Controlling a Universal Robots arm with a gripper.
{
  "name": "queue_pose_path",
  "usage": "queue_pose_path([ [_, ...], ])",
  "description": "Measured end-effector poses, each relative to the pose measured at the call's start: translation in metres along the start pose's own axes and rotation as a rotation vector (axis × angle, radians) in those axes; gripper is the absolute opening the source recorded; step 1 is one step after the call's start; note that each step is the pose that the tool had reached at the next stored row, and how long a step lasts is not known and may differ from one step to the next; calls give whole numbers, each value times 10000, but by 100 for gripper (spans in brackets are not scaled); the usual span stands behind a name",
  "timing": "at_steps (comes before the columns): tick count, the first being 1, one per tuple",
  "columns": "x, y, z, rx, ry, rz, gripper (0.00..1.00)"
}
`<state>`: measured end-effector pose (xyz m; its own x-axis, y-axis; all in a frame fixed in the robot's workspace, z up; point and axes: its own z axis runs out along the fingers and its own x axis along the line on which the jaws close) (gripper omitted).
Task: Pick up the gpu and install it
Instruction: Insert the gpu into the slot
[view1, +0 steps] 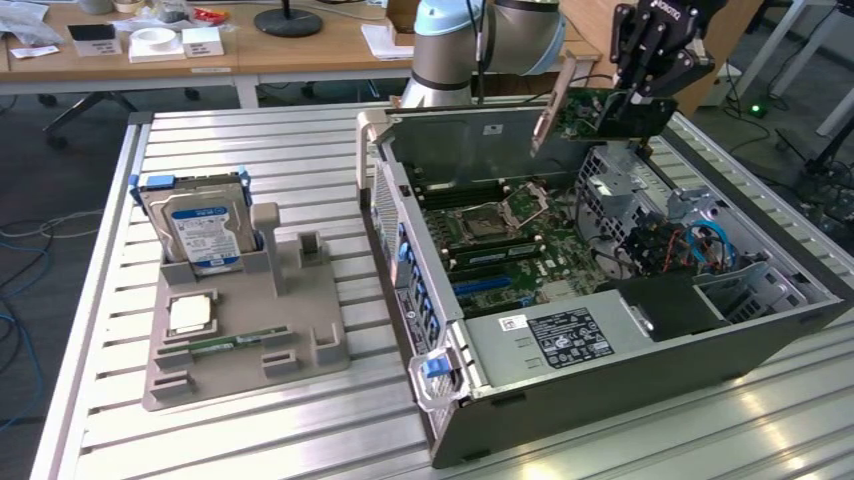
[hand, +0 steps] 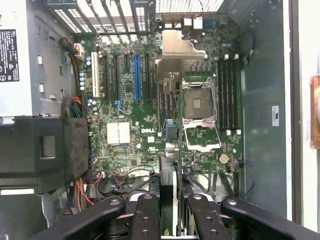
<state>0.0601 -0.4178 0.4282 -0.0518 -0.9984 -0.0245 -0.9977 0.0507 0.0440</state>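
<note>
My gripper (view1: 643, 92) hangs over the far right corner of the open computer case (view1: 441, 390), shut on the gpu (view1: 583, 112). The gpu is a green circuit card with a metal bracket (view1: 553, 102) at its end, held up in the air above the case. In the wrist view the gpu (hand: 169, 185) runs edge-on between my black fingers (hand: 145, 215), above the motherboard (hand: 125, 135). A blue expansion slot (hand: 137, 75) lies on that board, off to one side of the card's edge. The same slot (view1: 483, 285) shows in the exterior view, low inside the case.
A grey fixture (view1: 247, 345) on the exterior view's left holds a hard drive (view1: 200, 225), a processor chip (view1: 191, 315) and a memory stick (view1: 220, 343). Inside the case sit the power supply (view1: 554, 340), the drive cage (view1: 627, 190) and loose cables (view1: 694, 245). A cluttered desk (view1: 267, 50) stands behind.
</note>
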Motion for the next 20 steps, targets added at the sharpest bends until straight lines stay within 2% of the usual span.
queue_pose_path([
  [5, 1, -2, 24, 7, 14, -290, 26],
  [11, 1, 2, 33, 11, 13, -336, 26],
  [20, 3, 12, 75, 26, 32, -716, 26],
])
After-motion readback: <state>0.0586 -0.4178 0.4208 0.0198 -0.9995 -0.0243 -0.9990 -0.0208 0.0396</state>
